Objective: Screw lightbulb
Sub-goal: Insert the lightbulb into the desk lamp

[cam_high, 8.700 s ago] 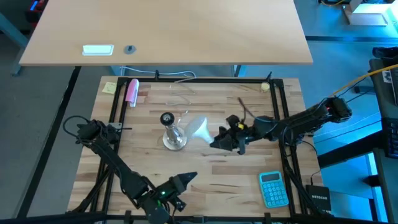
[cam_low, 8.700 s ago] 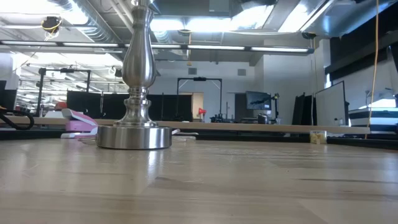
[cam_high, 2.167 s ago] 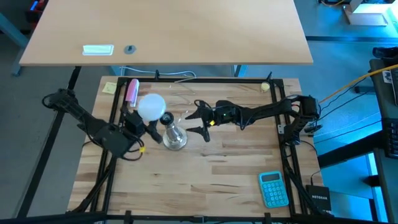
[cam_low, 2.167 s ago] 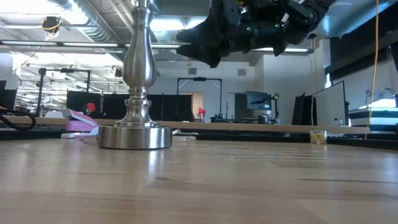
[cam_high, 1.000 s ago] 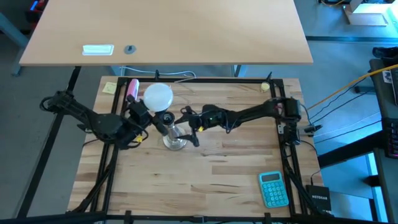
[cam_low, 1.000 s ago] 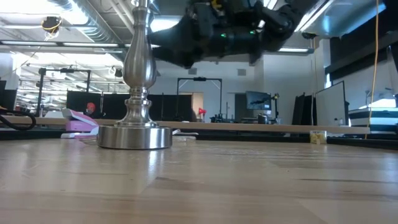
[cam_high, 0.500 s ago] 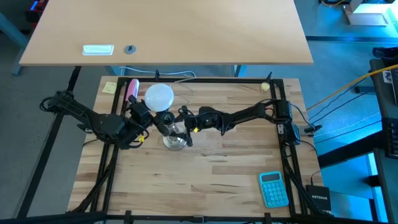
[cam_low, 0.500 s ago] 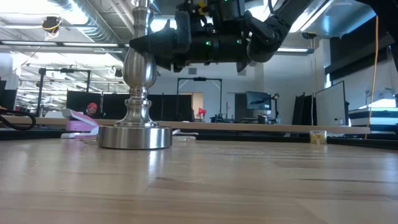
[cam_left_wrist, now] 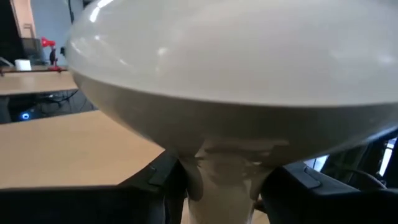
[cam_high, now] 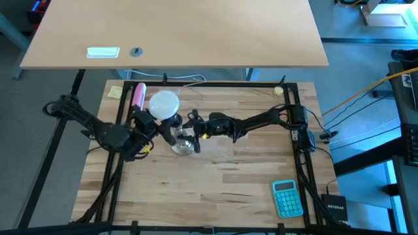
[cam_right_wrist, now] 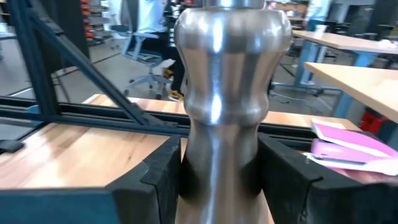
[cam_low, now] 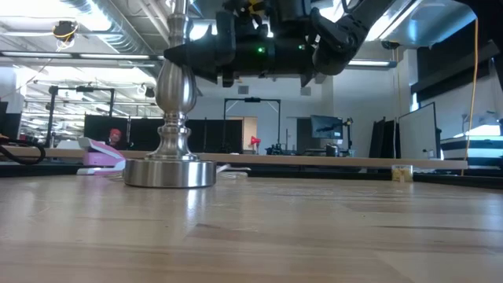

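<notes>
— What did the view from above show?
— The lightbulb (cam_high: 164, 104) sat just left of the metal stand (cam_high: 183, 142), above the wooden table (cam_high: 228, 183). The left gripper (cam_high: 155, 126) held its neck. The round end pointed away and up; the neck pointed down toward the gripper.
— And the right gripper (cam_high: 193, 127)?
— It reached in from the right, with a finger on each side of the stand.
— The low view?
— The stand (cam_low: 170, 118) stood upright. The right gripper (cam_low: 192, 56) was up at its stem.
— The left wrist view?
— Both fingers (cam_left_wrist: 155, 177) pressed the bulb's (cam_left_wrist: 236, 74) thin neck, the globe above them.
— The right wrist view?
— The fingers (cam_right_wrist: 158, 171) stood open around the stand's (cam_right_wrist: 231, 87) stem. A pink thing (cam_right_wrist: 348, 146) lay behind.
</notes>
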You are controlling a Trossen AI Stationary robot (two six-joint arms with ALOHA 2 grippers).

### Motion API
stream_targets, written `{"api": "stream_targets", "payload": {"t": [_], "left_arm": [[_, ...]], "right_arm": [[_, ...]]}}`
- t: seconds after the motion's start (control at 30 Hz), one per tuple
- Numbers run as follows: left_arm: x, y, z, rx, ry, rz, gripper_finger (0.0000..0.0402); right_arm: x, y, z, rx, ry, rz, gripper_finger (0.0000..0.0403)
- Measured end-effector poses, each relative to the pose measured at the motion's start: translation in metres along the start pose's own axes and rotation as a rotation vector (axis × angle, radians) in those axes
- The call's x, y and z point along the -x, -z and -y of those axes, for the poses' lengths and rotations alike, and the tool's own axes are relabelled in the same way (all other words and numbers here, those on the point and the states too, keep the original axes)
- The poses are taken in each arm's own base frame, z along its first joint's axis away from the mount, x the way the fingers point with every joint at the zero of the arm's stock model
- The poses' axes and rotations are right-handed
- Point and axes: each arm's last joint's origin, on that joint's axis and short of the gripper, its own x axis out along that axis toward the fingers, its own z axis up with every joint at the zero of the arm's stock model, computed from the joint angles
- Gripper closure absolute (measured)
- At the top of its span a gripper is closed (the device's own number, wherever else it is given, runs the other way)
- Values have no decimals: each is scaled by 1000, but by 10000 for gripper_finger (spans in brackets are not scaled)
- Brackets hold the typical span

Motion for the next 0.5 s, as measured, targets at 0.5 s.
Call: {"api": "stream_targets", "payload": {"t": [0.5], "left_arm": [[-9,9,0,-17,21,-15,248]], "right_arm": [[0,0,1,-19,22,-3,230]]}}
